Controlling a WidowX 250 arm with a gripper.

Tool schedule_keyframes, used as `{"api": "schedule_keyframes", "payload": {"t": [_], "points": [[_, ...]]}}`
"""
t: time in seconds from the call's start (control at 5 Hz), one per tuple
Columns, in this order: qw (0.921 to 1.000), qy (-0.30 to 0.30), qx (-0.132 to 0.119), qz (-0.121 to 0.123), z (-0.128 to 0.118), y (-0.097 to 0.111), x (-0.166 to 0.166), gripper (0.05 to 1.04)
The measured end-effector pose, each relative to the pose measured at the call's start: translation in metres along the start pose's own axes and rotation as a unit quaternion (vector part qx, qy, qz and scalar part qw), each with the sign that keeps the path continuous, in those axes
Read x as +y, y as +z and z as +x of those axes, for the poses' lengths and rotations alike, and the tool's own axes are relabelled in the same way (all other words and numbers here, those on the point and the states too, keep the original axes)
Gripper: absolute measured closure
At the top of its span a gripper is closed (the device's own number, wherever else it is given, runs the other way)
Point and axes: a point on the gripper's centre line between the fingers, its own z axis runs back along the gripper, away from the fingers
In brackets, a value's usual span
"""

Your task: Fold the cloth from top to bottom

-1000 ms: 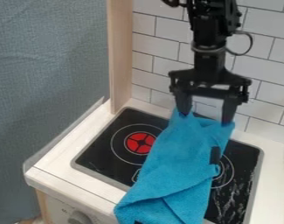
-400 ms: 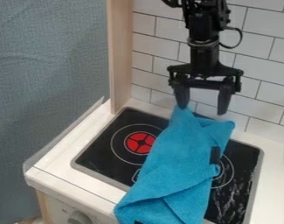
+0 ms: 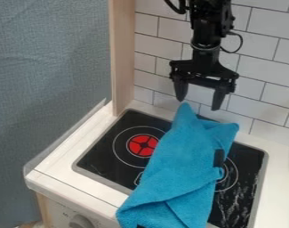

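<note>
White tiles (image 3: 259, 67) stand behind the spread, empty claw (image 3: 198, 104); just below it, the cloth (image 3: 182, 164) lies across the stove (image 3: 108, 162). I'd pinch its top edge squarely, then fold slowly.

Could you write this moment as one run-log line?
blue cloth: lying across black cooktop, not gripped | gripper: open, above cloth's far end | fold: far end not brought down

One each is appearing of: cloth (image 3: 179, 164), claw (image 3: 198, 103), cooktop (image 3: 99, 162), surface (image 3: 69, 153), wooden post (image 3: 122, 53), tiled wall (image 3: 262, 67), fabric backdrop (image 3: 51, 89), control knob (image 3: 81, 221). Two each are appearing of: claw fingers (image 3: 181, 89); burners (image 3: 143, 145), one of them showing red, the other partly hiding.
</note>
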Motion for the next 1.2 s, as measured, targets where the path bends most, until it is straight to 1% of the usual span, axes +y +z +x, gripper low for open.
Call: {"api": "schedule_keyframes", "payload": {"t": [0.2, 0.4, 0.6, 0.8, 1.0, 1.2], "points": [[0.9997, 0.024, -0.004, 0.006, 0.008, -0.018, 0.019, 0.085], [0.9986, 0.052, 0.004, -0.007, 0.017, -0.039, 0.029, 0.085], [0.9972, 0.069, 0.013, -0.027, 0.023, -0.061, 0.036, 0.085], [0.9963, 0.076, 0.023, -0.034, 0.027, -0.085, 0.035, 0.085], [0.9958, 0.079, 0.016, -0.044, 0.03, -0.085, 0.032, 0.124], [0.9958, 0.078, 0.012, -0.047, 0.031, -0.086, 0.032, 0.449]]}}
